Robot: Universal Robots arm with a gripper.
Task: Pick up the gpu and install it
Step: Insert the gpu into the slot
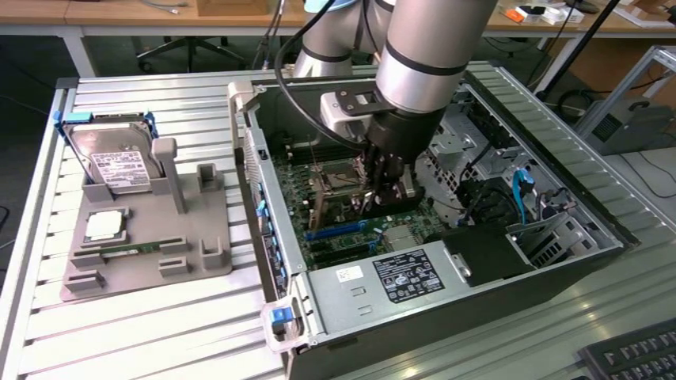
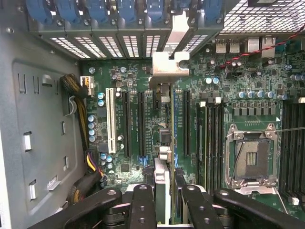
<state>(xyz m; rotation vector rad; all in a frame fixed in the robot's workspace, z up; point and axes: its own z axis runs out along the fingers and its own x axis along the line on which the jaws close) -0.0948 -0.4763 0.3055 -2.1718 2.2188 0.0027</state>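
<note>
The claw (image 2: 162, 195) gripped the gpu (image 2: 162, 176) edge-on above the motherboard (image 2: 224, 95), its silvery bracket (image 2: 169, 64) near the blue slot clips (image 2: 124, 9)

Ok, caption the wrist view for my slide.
Claw holding thin dark gpu card edge-on above the green motherboard slots.

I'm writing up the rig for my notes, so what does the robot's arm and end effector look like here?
The arm is a thick silver-grey tube with a black band around it and light blue joint caps near the top. A black cable runs alongside it. A pale grey block sits at the wrist, above a black housing. The end effector is black, with jointed black finger links fastened by round bolts, seen close in the wrist view.
</note>
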